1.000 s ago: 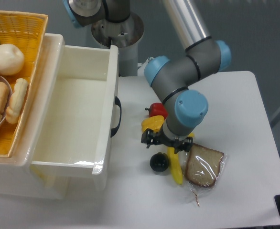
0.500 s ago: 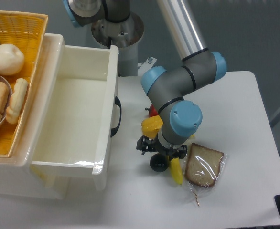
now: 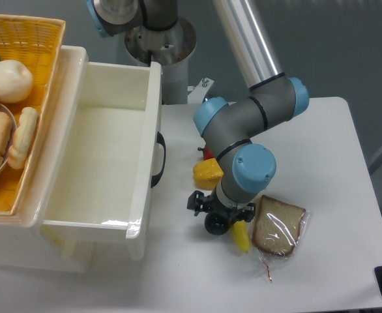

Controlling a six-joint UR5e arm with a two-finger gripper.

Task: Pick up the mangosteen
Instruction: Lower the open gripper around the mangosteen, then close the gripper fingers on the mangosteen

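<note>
The mangosteen (image 3: 216, 224) is a small glossy black ball on the white table, just left of a yellow banana-like fruit (image 3: 241, 236). My gripper (image 3: 220, 210) hangs directly over it, and the wrist hides the top of the fruit. The dark fingers reach down on either side of the ball, but the frame does not show whether they press on it. The yellow pepper (image 3: 208, 173) lies just behind the gripper. Only a sliver of the red pepper (image 3: 206, 153) shows behind my arm.
A wrapped slice of bread (image 3: 279, 225) lies right of the gripper. A large white bin (image 3: 145, 163) with a black handle stands to the left, and a yellow basket (image 3: 41, 39) of food sits beyond it. The arm's base (image 3: 160, 39) is at the back.
My gripper has moved toward the front and slightly left, coming down from beside the yellow pepper to sit over the mangosteen. The fruit has not moved.
</note>
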